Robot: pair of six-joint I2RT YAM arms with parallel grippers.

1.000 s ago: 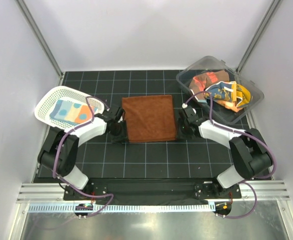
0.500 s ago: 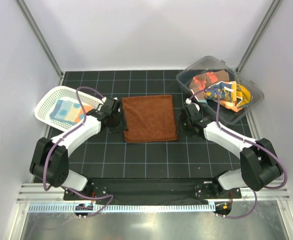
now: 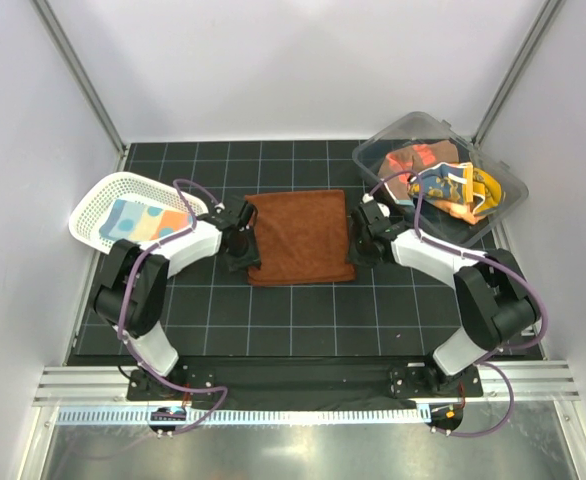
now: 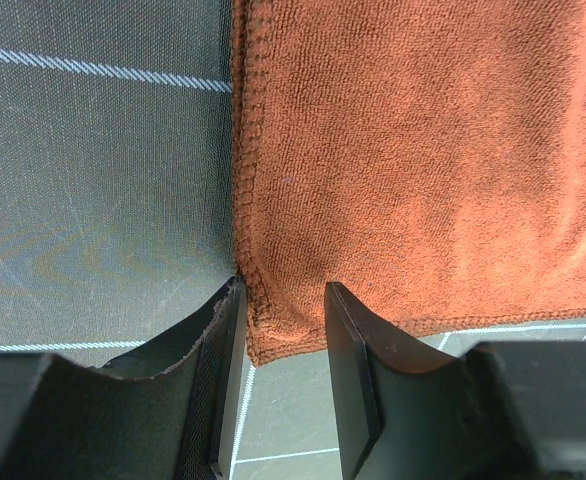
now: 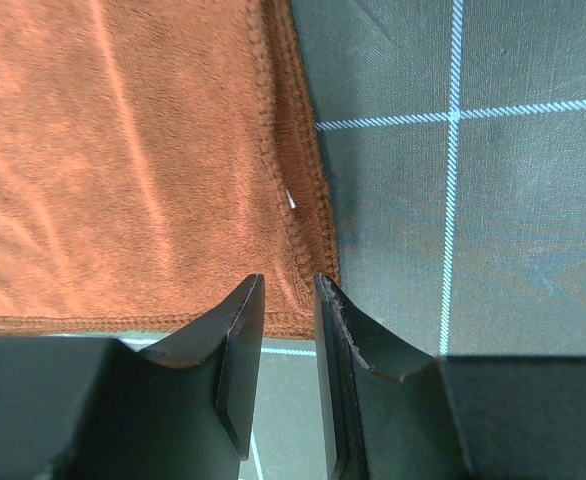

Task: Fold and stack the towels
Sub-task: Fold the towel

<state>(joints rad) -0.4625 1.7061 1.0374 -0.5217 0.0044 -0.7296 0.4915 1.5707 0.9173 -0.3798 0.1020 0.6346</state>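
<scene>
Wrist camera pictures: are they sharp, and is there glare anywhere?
Left wrist view: the weave of the brown towel is crisp, the mat shows a faint rainbow sheen. Right wrist view: sharp, pale streaks across the nap. Top view: even light, with glare on the metal strip.

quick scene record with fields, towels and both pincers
brown towel: flat on the black mat, folded
left pincer: jaws apart, astride the near-left corner
right pincer: jaws apart, narrower gap, astride the near-right corner
white basket: left side, holds one folded spotted towel
clear bin: far right, holds crumpled towels
</scene>
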